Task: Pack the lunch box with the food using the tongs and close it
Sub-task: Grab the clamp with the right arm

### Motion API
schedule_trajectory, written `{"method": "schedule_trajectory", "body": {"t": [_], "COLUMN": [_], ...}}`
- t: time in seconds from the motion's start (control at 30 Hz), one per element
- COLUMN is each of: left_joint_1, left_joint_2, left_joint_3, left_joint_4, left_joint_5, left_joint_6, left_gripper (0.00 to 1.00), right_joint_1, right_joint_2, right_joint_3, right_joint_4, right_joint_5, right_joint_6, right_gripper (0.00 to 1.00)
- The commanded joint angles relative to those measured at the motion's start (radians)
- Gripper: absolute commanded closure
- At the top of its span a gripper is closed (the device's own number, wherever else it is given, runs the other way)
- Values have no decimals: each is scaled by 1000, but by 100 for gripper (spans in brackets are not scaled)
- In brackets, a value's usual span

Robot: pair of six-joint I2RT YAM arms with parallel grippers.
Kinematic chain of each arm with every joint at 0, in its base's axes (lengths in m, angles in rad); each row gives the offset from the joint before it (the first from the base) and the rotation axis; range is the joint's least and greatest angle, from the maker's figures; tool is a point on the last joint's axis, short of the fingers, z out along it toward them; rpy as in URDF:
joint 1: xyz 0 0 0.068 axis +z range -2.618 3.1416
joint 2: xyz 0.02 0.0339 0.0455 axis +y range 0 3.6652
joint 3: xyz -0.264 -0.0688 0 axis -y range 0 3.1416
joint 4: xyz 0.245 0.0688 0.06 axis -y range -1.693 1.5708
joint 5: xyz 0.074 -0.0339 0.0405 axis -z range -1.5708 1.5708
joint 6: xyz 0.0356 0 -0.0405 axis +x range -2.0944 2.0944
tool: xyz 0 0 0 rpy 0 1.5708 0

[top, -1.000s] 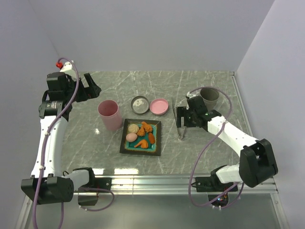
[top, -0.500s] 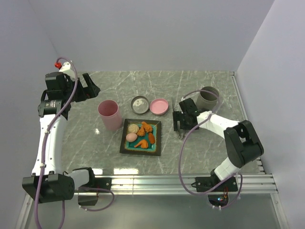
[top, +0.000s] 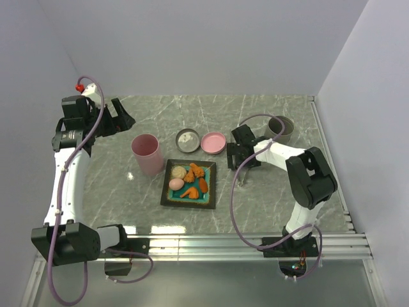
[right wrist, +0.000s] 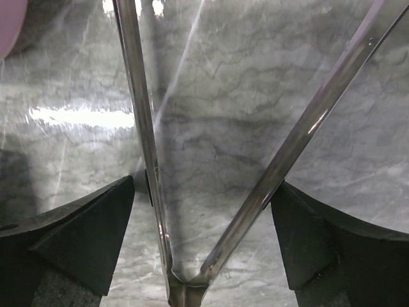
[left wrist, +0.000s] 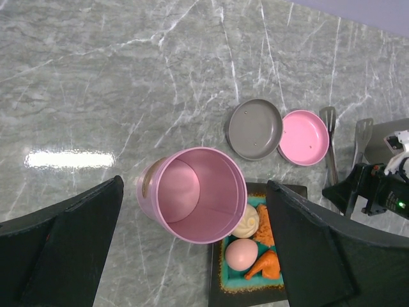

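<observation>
Two balls point(top: 178, 173) and orange fried chunks point(top: 195, 173) fill one plate point(top: 185, 203) mid-worktop point(top: 275, 198). One tongs point(right wrist: 144, 128) lies toward the right edge, joint nearward, arms running far, straddled by the released right hand point(top: 238, 155). One lunch box point(top: 147, 155) stands upright; left hand point(top: 119, 116) released.

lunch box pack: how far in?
Done: nothing yet. The lunch box stands open and looks empty, its lid off; all the food sits on the plate. In hand: the right gripper, open, straddles the tongs lying on the table; the left gripper, open, hovers empty near the lunch box. Left: grip the tongs, transfer the food, close.
</observation>
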Motion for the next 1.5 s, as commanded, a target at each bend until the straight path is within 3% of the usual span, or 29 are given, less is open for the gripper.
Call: {"method": "schedule_trajectory", "body": {"t": [0.0,0.93,1.07,1.23,1.47], "left_joint_1": [9,30,32,32,34], "left_joint_2": [0,24,26,17,15], "left_joint_3": [30,28,31,37,42], "left_joint_4": [11,25,22,19,13], "left_joint_5": [48,80,68,86,122], "left_joint_6": [-8,-28,-25,-25,-5], "left_gripper": [1,1,1,1,1], "right_joint_1": [2,-48,-54,-85,-93], "right_joint_2": [33,162,154,98,-70], "right_joint_3": [43,122,116,96,65], "right_joint_4": [24,-11,-4,-3,-25], "right_joint_5": [46,77,57,5,-17], "right_joint_6": [11,137,129,106,63], "right_gripper": [7,8,14,34,38]}}
